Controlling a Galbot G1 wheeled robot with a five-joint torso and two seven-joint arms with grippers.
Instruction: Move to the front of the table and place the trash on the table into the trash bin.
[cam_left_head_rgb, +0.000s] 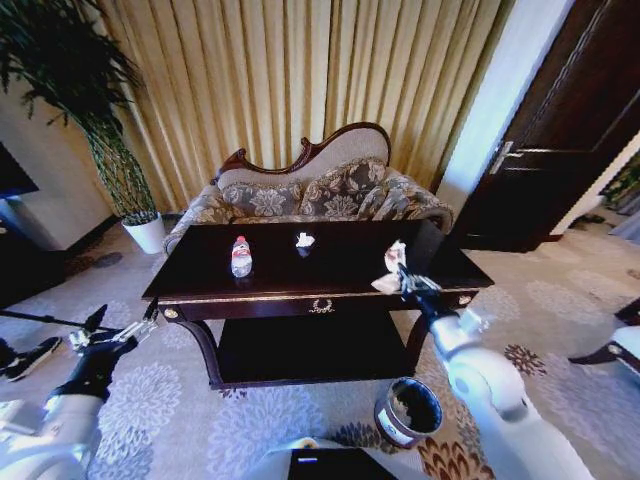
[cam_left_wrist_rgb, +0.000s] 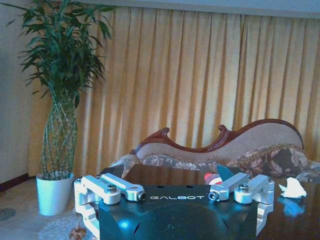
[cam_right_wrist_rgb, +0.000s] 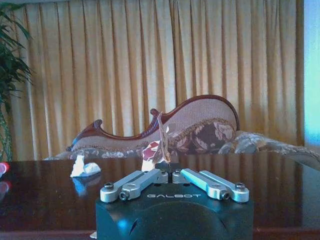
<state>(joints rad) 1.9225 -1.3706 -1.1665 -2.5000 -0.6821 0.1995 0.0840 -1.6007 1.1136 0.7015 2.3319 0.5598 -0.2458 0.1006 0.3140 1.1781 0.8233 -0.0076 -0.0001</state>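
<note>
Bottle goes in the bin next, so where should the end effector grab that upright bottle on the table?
Grip the plastic bottle around its labelled middle, coming in level from the table's front edge: it stands upright with open tabletop around it.

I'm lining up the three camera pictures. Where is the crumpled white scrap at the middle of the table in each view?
Head view: crumpled white scrap at the table's far middle.
Left wrist view: at the picture's right edge.
Right wrist view: left of centre.
Shared landmark: the sofa's carved back.
</note>
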